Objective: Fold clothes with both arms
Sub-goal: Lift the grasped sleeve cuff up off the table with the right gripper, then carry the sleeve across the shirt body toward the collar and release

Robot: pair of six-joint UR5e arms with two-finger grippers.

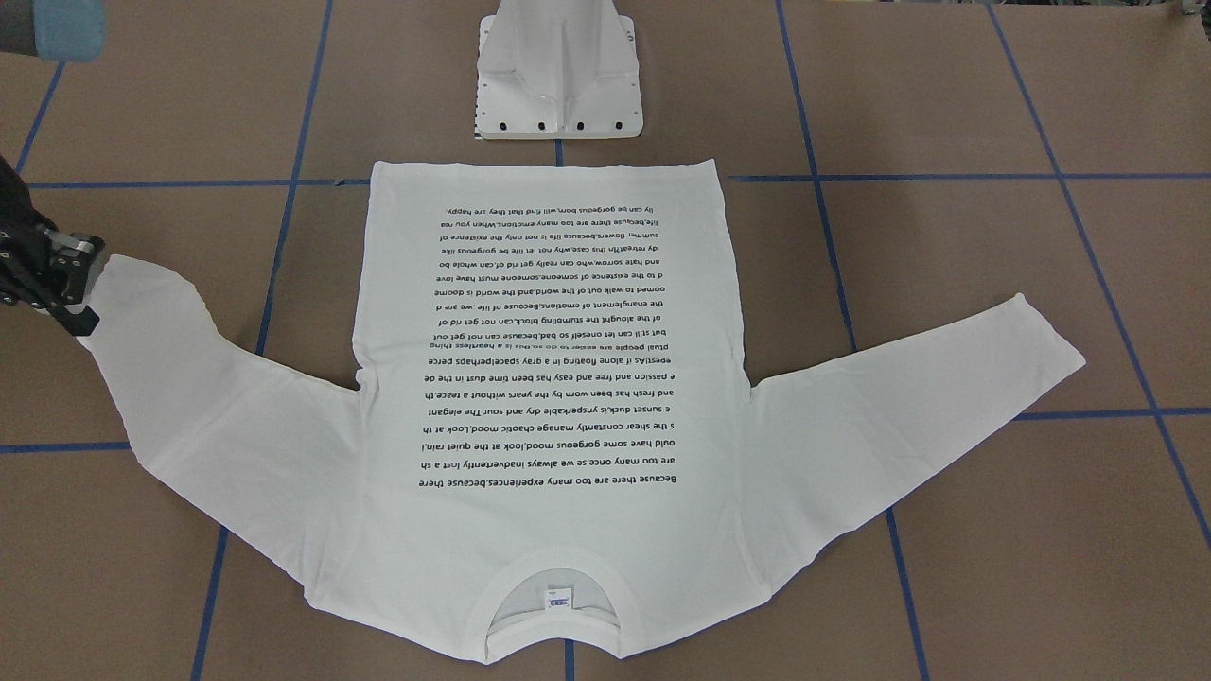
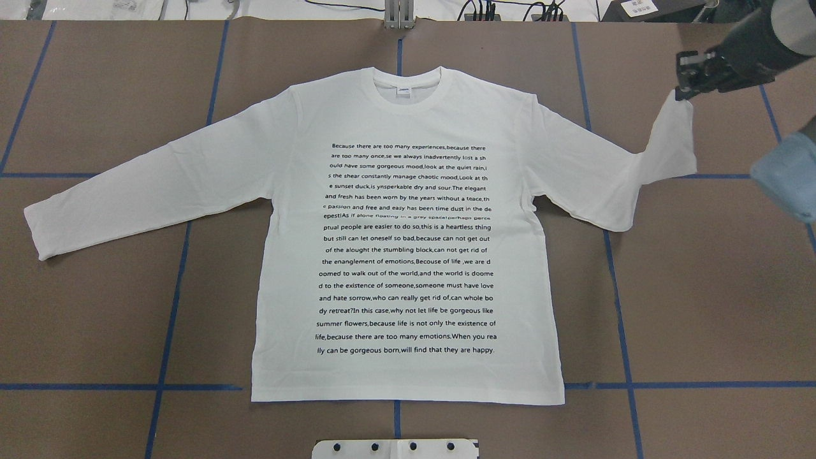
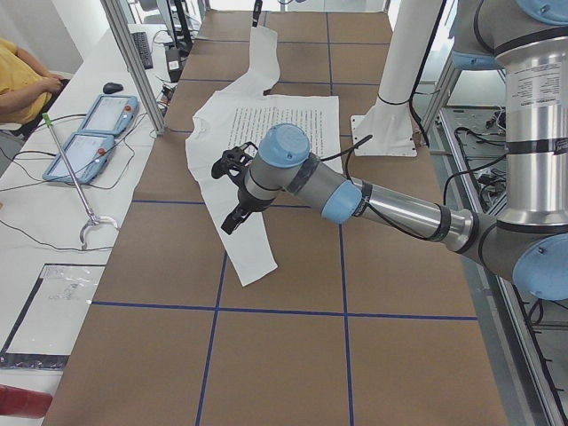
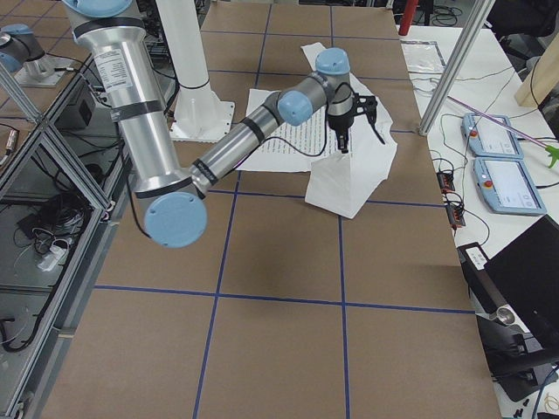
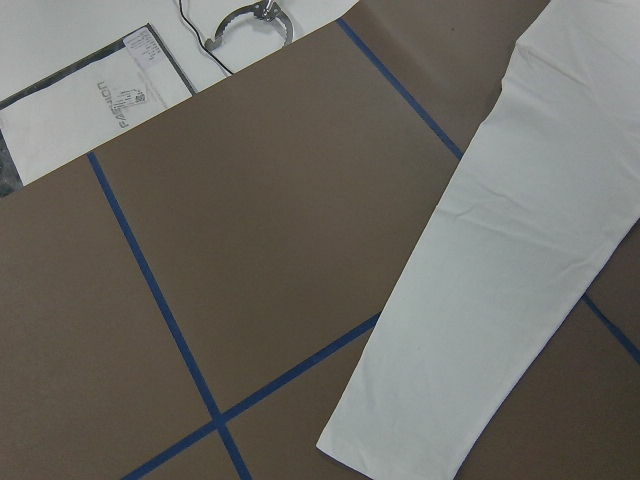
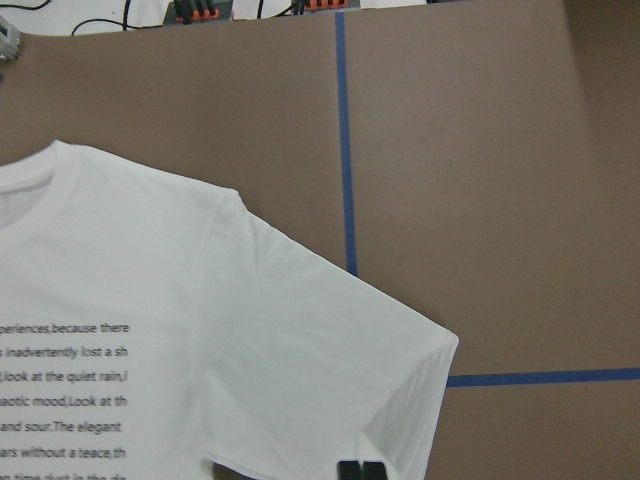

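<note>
My right claw (image 2: 683, 90) is clamped on one sleeve cuff of the T-shirt (image 2: 408, 115). Its body lies flat on the worktop (image 2: 701, 287), below and inboard. The left claw (image 3: 232, 191) is wide open. The cloth looks light and limp, best pinched at the edges.

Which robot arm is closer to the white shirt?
Right. The right gripper pinches one sleeve cuff of the shirt; the left gripper hovers above the other sleeve, not touching.

Bright, even overhead light; the T-shirt (image 2: 408, 255) casts thin soft shadows, and the right arm's blue joint cap (image 2: 787, 175) blurs at three o'clock.
</note>
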